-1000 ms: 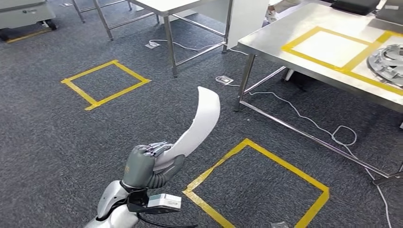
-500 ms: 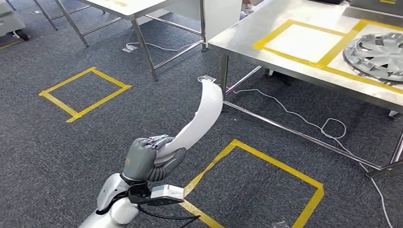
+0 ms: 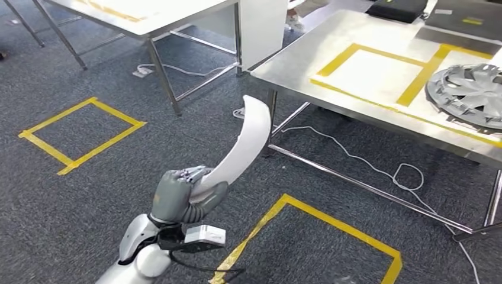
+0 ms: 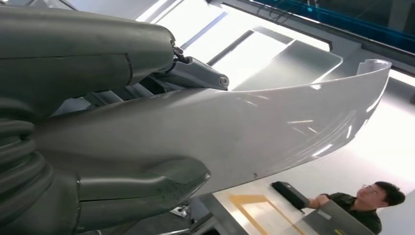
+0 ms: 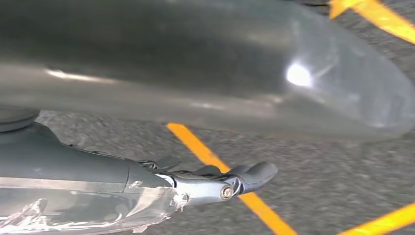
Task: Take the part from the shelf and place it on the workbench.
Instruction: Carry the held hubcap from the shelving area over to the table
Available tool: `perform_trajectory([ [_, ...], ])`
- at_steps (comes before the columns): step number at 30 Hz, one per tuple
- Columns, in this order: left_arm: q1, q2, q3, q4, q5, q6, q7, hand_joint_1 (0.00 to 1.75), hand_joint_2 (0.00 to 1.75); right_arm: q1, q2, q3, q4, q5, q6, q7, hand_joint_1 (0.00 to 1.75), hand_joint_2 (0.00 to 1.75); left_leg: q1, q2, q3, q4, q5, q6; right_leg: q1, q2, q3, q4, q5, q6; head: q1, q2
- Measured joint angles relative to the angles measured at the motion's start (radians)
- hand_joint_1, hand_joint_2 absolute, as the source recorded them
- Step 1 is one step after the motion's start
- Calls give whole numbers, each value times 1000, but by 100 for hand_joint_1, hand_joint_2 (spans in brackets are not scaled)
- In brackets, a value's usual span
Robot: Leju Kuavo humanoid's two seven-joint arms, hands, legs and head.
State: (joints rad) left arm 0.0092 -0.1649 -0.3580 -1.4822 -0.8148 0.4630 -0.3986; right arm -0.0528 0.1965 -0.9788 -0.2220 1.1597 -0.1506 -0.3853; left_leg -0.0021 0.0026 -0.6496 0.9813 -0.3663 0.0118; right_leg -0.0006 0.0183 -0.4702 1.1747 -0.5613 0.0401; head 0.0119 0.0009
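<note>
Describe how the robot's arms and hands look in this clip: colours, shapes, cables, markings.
The left arm is glossy silver with rounded shells. Its left hand is matte grey with a thick thumb, darker metallic fingers and a ribbed grey cuff. A small white-and-grey box sits at the wrist, with a black cable looping beneath. The right hand is grey too, with a metal finger link and crinkled clear film.

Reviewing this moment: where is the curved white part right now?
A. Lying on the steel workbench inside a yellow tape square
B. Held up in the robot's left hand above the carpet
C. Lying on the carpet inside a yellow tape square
B: the left hand grips the curved white part by its lower end, over the carpet and short of the steel workbench.
</note>
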Motion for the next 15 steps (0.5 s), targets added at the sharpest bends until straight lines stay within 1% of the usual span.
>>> perform_trajectory([
  [1, -1, 0, 1, 0, 0, 0, 0, 175, 175, 1, 0, 0, 0, 0, 0, 0, 0, 0, -1, 1, 21, 0, -17, 4, 0, -4, -48, 59, -30, 1, 1, 0],
  [2, -2, -1, 2, 0, 0, -1, 0, 175, 175, 3, 0, 0, 0, 0, 1, 0, 0, 0, -1, 0, 43, 0, -36, 6, 0, -6, -93, 95, -80, 3, 0, 0],
  [3, -2, -2, 3, 0, -1, -1, 0, 175, 175, 5, 0, 0, 0, 1, 1, 0, 0, 0, -1, -1, 68, 0, -57, 7, 0, -7, -132, 108, -134, 6, 0, 0],
  [4, -2, -2, 4, 0, -1, -1, 0, 175, 175, 7, 0, 0, 0, 3, 2, 0, 0, 0, -1, -2, 95, 0, -79, 7, -1, -8, -163, 98, -176, 7, 0, 0],
  [5, -3, -3, 5, 0, -1, -2, 0, 175, 175, 8, 0, 0, 0, 4, 3, 0, 0, 0, -1, -4, 125, 0, -102, 6, -2, -8, -186, 70, -186, 8, 1, 0],
  [6, -3, -3, 7, 0, -1, -4, 0, 175, 175, 9, 1, 0, 0, 5, 3, 0, 0, 0, -2, -4, 153, -1, -126, 5, -2, -9, -204, 27, -145, 8, 1, 0],
  [7, -4, -3, 8, 1, -1, -6, 0, 175, 175, 12, 1, 0, 1, 6, 4, 0, 0, 0, -2, -5, 179, 0, -150, 3, -2, -13, -223, -31, -43, 6, 1, 0],
  [8, -5, -4, 9, 3, -2, -8, 0, 175, 175, 15, 2, 0, 2, 6, 4, 1, 0, 0, -3, -7, 200, -1, -172, -1, 1, -18, -232, -79, 63, 2, 0, 0],
  [9, -6, -4, 10, 4, -2, -10, 0, 175, 175, 17, 2, 0, 2, 7, 5, 1, 0, 0, -2, -9, 215, -5, -191, -7, 5, -21, -236, -114, 152, -3, 0, -1],
  [10, -8, -5, 10, 6, -3, -11, 0, 175, 175, 17, 2, 0, 3, 7, 5, 1, 0, 0, 0, -12, 227, -6, -201, -14, 10, -24, -235, -136, 204, -9, 0, -1],
  [11, -11, -7, 11, 6, -3, -11, 0, 175, 175, 14, 2, 0, 2, 8, 5, 1, 0, 0, 3, -14, 231, 1, -199, -21, 14, -22, -224, -139, 201, -16, 0, -1],
  [12, -14, -8, 11, 6, -4, -11, 0, 175, 175, 11, 2, 0, 1, 8, 4, 1, 0, 0, 6, -14, 222, 27, -185, -29, 14, -18, -212, -144, 190, -24, 1, 0],
  [13, -17, -9, 12, 6, -6, -11, 0, 175, 175, 8, 1, 0, 0, 8, 4, 0, 0, 0, 7, -13, 196, 81, -156, -35, 13, -16, -196, -150, 179, -32, 0, 0],
  [14, -19, -10, 12, 6, -7, -11, 0, 175, 175, 5, 0, 0, -1, 9, 3, 0, 0, 0, 8, -13, 151, 153, -131, -40, 11, -13, -177, -156, 166, -38, -1, 0],
  [15, -20, -10, 12, 7, -8, -11, 0, 175, 175, 3, 0, 0, -1, 9, 3, 0, 0, 0, 8, -12, 96, 226, -122, -44, 9, -11, -156, -163, 152, -41, -4, 0],
])
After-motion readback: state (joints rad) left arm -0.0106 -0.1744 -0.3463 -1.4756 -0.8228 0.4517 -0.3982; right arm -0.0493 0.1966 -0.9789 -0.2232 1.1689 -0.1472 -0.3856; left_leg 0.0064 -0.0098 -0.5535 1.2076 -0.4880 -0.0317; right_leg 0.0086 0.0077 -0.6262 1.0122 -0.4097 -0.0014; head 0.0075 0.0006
